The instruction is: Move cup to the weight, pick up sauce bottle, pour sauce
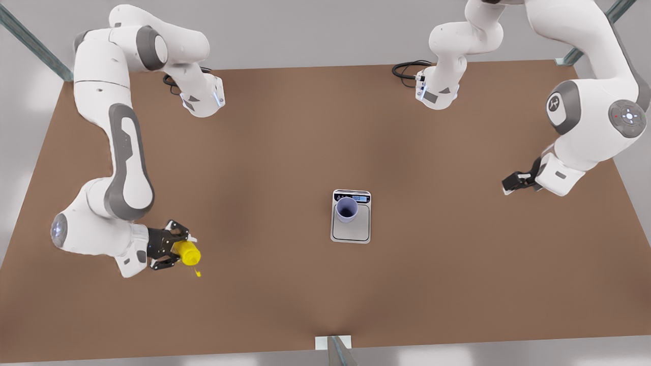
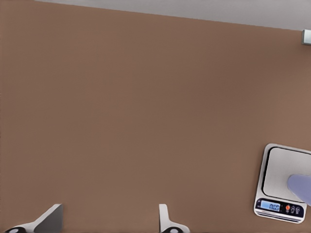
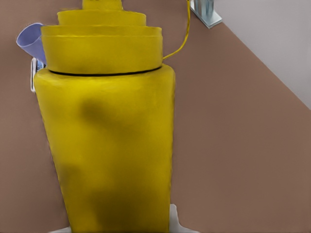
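A brown matte tabletop (image 1: 285, 284) spans the scene. Pale grey floor (image 1: 305, 40) surrounds it on all sides. Teal metal struts (image 1: 30, 43) run diagonally at both far corners. A small metal bracket (image 1: 333, 343) sits at the near edge's middle. Lighting is soft and even, with faint bright patches on the floor.

A simulated robot test bench, not a home or kitchen, was shown. A wide, flat, bare brown tabletop (image 1: 285, 152) was set against a plain pale grey floor, with no walls, furniture or fittings drawn around it. Thin grey-green metal frame struts (image 1: 30, 43) were seen at the table's far corners, and a small pale bracket (image 1: 333, 342) at its near edge. Two white, grey-jointed robot arms (image 1: 109, 147) were mounted at the far side, with looped black cables (image 1: 407, 68) lying by their bases. Surfaces were rendered smooth and uniformly lit.
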{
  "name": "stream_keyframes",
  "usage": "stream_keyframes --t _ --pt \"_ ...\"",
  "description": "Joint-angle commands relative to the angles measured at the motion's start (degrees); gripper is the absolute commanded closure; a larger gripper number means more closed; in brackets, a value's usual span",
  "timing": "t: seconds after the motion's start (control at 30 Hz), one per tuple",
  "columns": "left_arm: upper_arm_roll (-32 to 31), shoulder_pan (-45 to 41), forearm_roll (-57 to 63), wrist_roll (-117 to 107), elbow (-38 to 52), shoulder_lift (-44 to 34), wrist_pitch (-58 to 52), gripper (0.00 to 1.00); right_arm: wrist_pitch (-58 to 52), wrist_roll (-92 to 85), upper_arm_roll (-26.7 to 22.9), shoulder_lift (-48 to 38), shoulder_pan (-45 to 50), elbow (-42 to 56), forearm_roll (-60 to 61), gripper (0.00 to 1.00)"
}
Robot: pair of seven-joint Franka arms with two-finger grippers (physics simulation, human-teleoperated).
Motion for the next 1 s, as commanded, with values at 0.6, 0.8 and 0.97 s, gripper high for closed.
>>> stream_keyframes --t 0.6,0.8,0.97 --pt "0.70 0.03 0.00 0.98 0.34 1.40 0.00 0.00 10.77 57.85 0.15 -1.58 37.53 -3.44 -52.37 0.43" --pt "0.79 0.21 0.00 1.16 0.34 1.40 0.00 0.00 0.58 57.50 0.23 1.32 42.98 -3.00 -65.29 0.42" --pt "0.79 0.21 -0.09 1.16 0.25 1.84 0.00 0.00 -0.74 57.76 0.23 4.04 46.50 -2.83 -70.22 0.42"
